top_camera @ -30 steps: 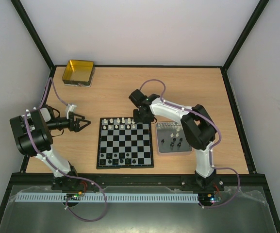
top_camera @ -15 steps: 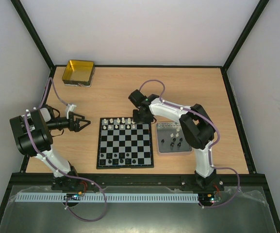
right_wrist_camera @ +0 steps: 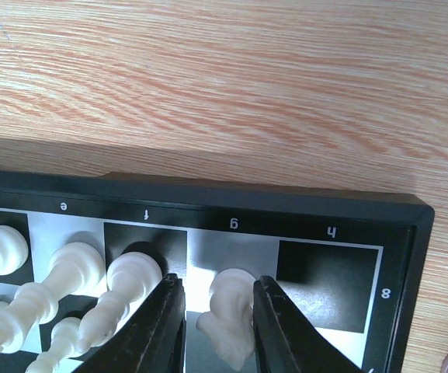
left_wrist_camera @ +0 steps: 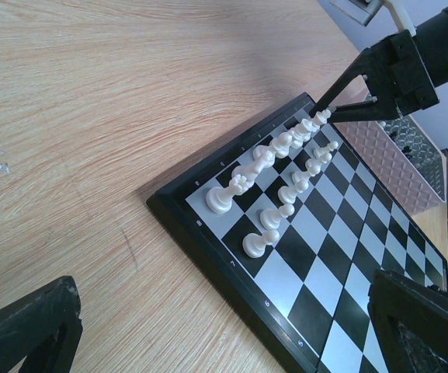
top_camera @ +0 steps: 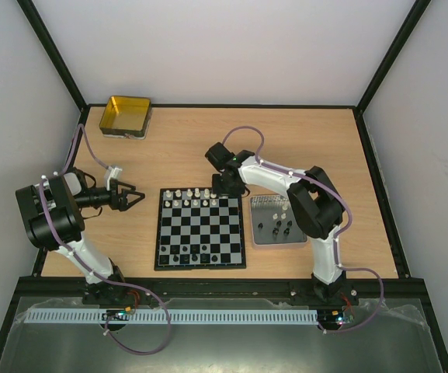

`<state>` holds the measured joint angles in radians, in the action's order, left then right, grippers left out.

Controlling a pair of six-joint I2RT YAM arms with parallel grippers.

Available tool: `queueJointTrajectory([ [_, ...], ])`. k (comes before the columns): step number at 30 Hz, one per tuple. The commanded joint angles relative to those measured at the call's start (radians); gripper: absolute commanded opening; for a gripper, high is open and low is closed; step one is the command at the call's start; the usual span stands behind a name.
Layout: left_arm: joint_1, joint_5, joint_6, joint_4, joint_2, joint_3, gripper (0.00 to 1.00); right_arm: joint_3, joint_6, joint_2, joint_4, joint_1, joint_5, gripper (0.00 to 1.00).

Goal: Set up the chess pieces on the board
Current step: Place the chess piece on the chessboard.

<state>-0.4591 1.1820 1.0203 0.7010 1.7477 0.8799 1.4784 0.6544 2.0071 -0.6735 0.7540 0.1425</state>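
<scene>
The board (top_camera: pixel 200 266) lies between the arms. White chess pieces (top_camera: pixel 192 196) fill its far rows and a few black ones (top_camera: pixel 185 252) stand in the near rows. My right gripper (top_camera: pixel 229 194) is at the board's far right corner. In the right wrist view (right_wrist_camera: pixel 216 287) its jaws stand narrowly apart around a white knight (right_wrist_camera: pixel 231 311) on square g8. The right finger touches the knight and a small gap shows on the left. My left gripper (top_camera: pixel 130 198) is open wide and empty, left of the board (left_wrist_camera: pixel 208 249).
A silver tray (top_camera: pixel 278 242) right of the board holds several loose black and white pieces. A gold-yellow tin (top_camera: pixel 125 116) sits at the far left corner. Square h8 (right_wrist_camera: pixel 328 272) beside the knight is bare. A white bishop (right_wrist_camera: pixel 126 284) stands just left of the jaws.
</scene>
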Motion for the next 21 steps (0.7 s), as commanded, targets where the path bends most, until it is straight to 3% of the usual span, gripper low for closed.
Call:
queueJointTrajectory([
  [1, -0.004, 0.028, 0.017, 0.002, -0.016, -0.005, 1.00, 0.016, -0.002, -0.004, -0.003, 0.005, -0.027, 0.24],
  [21, -0.003, 0.029, 0.018, 0.004, -0.016, -0.005, 1.00, -0.002, -0.004, -0.002, 0.016, 0.004, -0.033, 0.21],
])
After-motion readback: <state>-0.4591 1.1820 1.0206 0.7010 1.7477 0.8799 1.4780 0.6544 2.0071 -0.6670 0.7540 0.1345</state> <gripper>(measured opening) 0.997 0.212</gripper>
